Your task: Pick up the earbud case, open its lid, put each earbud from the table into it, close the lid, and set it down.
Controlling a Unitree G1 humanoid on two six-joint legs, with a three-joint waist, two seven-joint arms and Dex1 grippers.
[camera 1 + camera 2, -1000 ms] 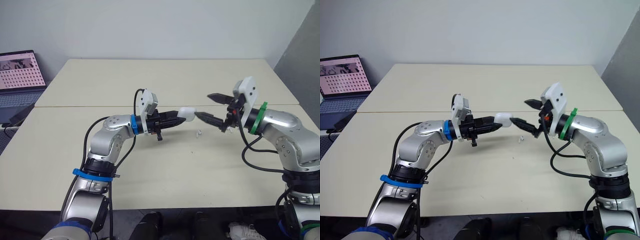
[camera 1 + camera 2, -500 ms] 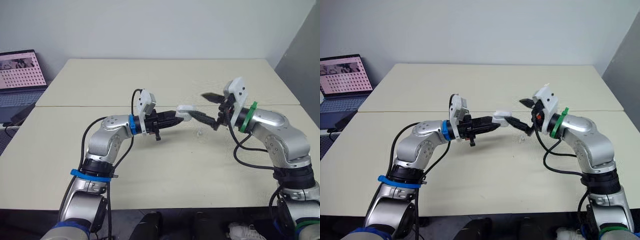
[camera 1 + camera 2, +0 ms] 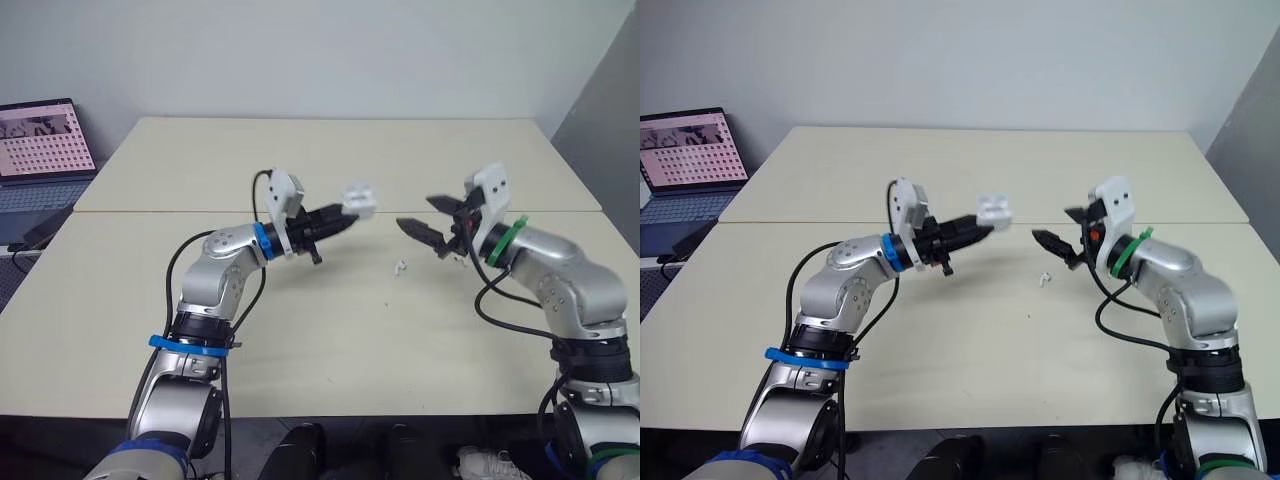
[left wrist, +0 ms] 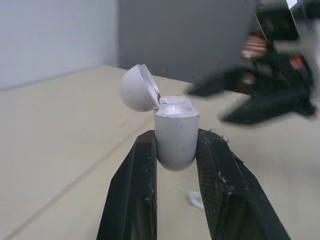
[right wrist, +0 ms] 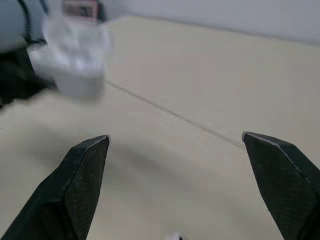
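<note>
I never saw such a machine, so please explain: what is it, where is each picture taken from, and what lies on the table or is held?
It is a humanoid robot with two arms, each ending in a tool of two black fingers. The wide pictures come from cameras in its head, looking down over the arms; the close ones come from a camera on each wrist. The left tool grips a white earbud case above the table, its lid open. The right tool is open and empty, apart from the case. One white earbud lies on the table between the arms. A laptop stands far left.
</note>
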